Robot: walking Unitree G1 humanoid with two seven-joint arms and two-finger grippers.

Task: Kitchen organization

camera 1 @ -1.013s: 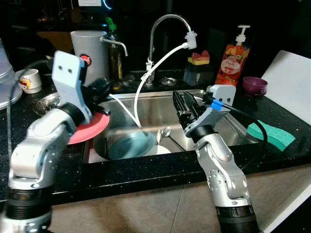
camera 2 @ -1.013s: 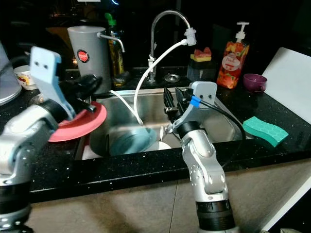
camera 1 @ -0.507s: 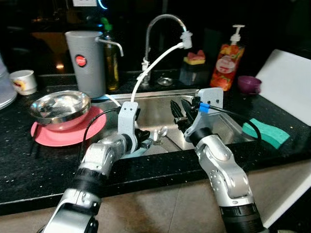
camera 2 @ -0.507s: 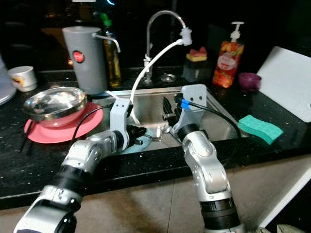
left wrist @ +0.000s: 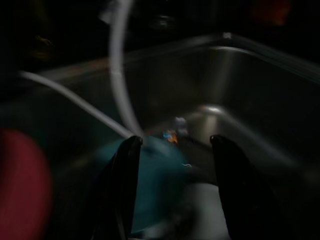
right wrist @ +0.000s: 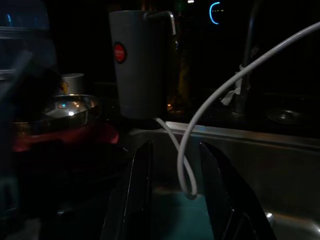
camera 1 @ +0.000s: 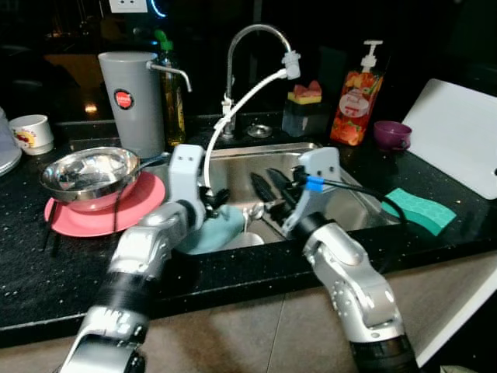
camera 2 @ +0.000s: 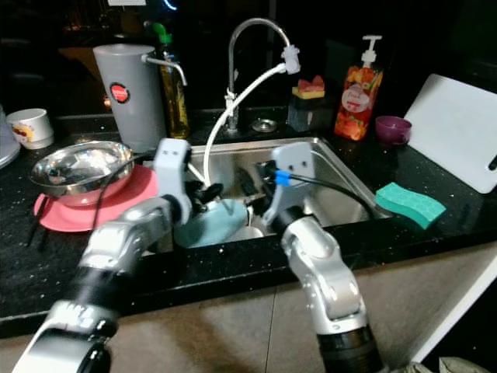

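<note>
A teal plate (camera 1: 211, 230) leans in the steel sink (camera 1: 353, 203), over a white dish (camera 1: 247, 240). My left gripper (left wrist: 172, 142) hangs open just above the teal plate's upper edge, holding nothing. In the left eye view it sits at the sink's left side (camera 1: 215, 200). My right gripper (camera 1: 269, 185) is open over the middle of the sink, its fingers (right wrist: 142, 175) pointing left toward the teal plate. On the counter to the left, a steel bowl (camera 1: 88, 171) rests on a red plate (camera 1: 136, 203). A white hose (camera 1: 241, 101) runs from the tap down into the sink.
A grey canister (camera 1: 127, 97) and an oil bottle (camera 1: 171, 89) stand behind the bowl, with a white mug (camera 1: 31, 134) at far left. Right of the tap are a sponge holder (camera 1: 303, 109), a soap bottle (camera 1: 353, 97), a purple cup (camera 1: 390, 134), a green sponge (camera 1: 423, 211) and a white board (camera 1: 458, 132).
My left arm came down from beside the red plate into the sink and now hovers at the teal plate. The right gripper has swung a little left. The camera shifted.
</note>
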